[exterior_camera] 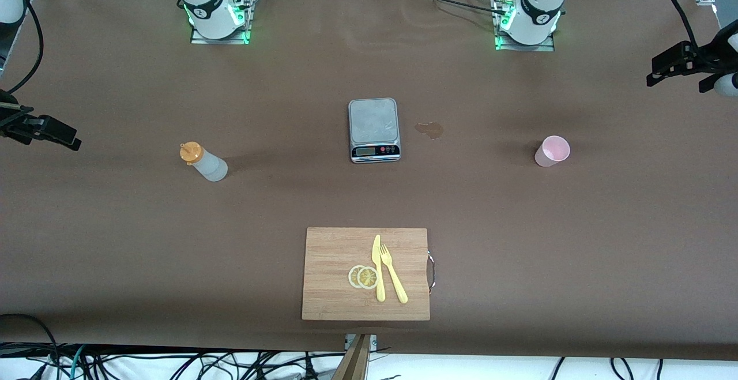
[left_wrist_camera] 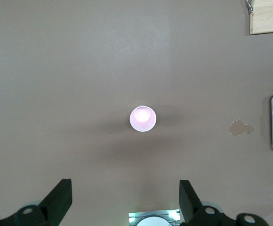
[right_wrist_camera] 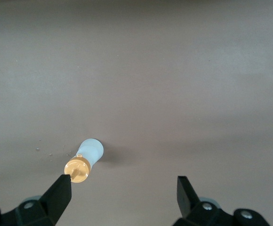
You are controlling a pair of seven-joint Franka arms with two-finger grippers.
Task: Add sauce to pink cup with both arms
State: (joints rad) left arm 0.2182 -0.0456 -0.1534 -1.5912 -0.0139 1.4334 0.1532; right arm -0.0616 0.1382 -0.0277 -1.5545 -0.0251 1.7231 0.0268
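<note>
The sauce bottle [exterior_camera: 203,161], whitish with an orange cap, stands on the brown table toward the right arm's end. In the right wrist view the sauce bottle [right_wrist_camera: 85,160] shows from above, its cap close by one finger of my open right gripper [right_wrist_camera: 123,186]. That right gripper [exterior_camera: 52,131] hangs high over the table. The pink cup [exterior_camera: 552,151] stands upright toward the left arm's end. My left gripper [exterior_camera: 676,80] hangs high and open; in the left wrist view the pink cup [left_wrist_camera: 142,118] lies well below the left gripper [left_wrist_camera: 125,188]. Neither gripper holds anything.
A grey kitchen scale [exterior_camera: 373,120] sits mid-table, with a brownish stain [exterior_camera: 429,130] beside it. Nearer the camera lies a wooden cutting board [exterior_camera: 334,253] with a yellow knife [exterior_camera: 377,267], a fork [exterior_camera: 393,281] and lemon slices [exterior_camera: 363,277].
</note>
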